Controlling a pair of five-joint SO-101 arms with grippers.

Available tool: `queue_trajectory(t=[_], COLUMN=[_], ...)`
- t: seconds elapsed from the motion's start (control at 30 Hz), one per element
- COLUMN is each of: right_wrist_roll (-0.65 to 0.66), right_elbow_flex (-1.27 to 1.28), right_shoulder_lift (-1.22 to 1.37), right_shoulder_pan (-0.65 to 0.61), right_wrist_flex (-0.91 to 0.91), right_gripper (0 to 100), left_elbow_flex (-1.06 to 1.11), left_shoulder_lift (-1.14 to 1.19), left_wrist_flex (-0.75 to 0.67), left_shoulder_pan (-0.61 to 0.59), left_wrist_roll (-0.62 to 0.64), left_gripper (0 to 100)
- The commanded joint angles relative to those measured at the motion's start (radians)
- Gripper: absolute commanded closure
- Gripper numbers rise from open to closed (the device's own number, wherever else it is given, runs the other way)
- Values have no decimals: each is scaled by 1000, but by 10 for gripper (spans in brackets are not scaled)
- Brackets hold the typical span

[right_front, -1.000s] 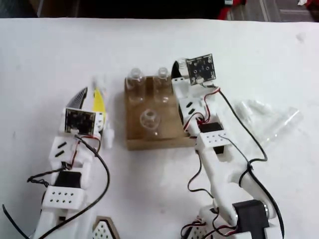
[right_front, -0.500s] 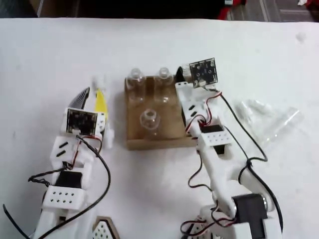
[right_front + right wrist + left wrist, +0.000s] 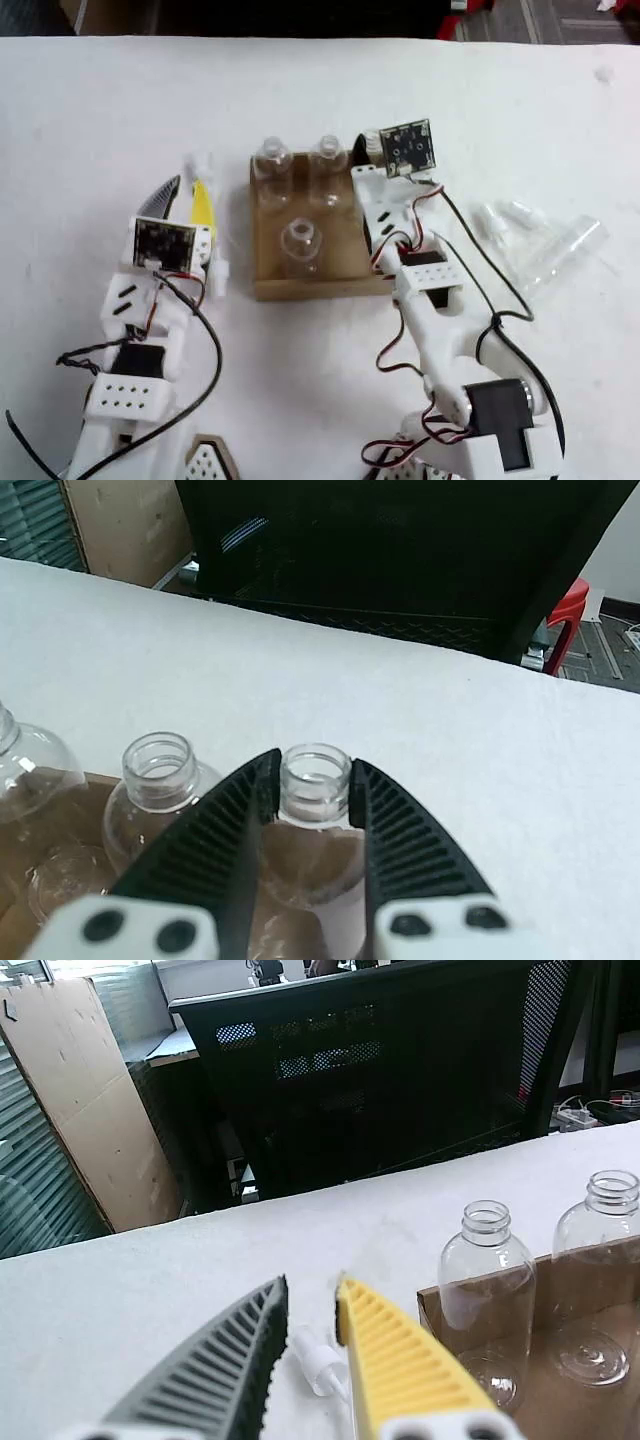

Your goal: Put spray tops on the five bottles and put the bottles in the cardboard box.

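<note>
Left gripper [image 3: 310, 1290]: it is hanging low over the white table [image 3: 100, 100], left of the box. Its grey and yellow jaws are standing a little way apart.
Spray top [image 3: 318, 1360]: it is lying on the table between those jaws, nearer the yellow one. It looks like the jaws are not touching it, but that is hard to see.
Second spray top [image 3: 218, 270]: it is lying beside the left arm, just left of the box's near corner.
Right gripper [image 3: 313, 768]: it is hanging at the far right corner of the box. Its black jaws are closing in on a bottle neck, one on each side.
Gripped bottle [image 3: 315, 792]: it is standing upright with no top on. I cannot tell if it is resting on the box floor.
Cardboard box [image 3: 320, 288]: it is sitting in the middle, between the two arms.
Open bottles: two are standing along the far side [image 3: 272, 165] [image 3: 326, 162], and one is standing nearer [image 3: 300, 242].
Loose spray tops [image 3: 490, 218]: they are lying well to the right, by a clear plastic bottle lying on its side.
</note>
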Motion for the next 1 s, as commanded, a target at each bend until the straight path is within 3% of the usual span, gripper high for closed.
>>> queue_trajectory(t=[0.0,0.97], right_wrist_roll=[-9,-8], right_elbow_flex=[-31,-207], right_shoulder_lift=[-5,177], right_shoulder_pan=[-10,-2], right_wrist_flex=[-18,-76], right_gripper=[978,974], left_elbow_flex=[-15,-15], left_shoulder_lift=[-2,-4], left_wrist_flex=[-21,-21], left_shoulder_pan=[10,10], left_wrist_roll=[-9,-9], left_gripper=[919,918])
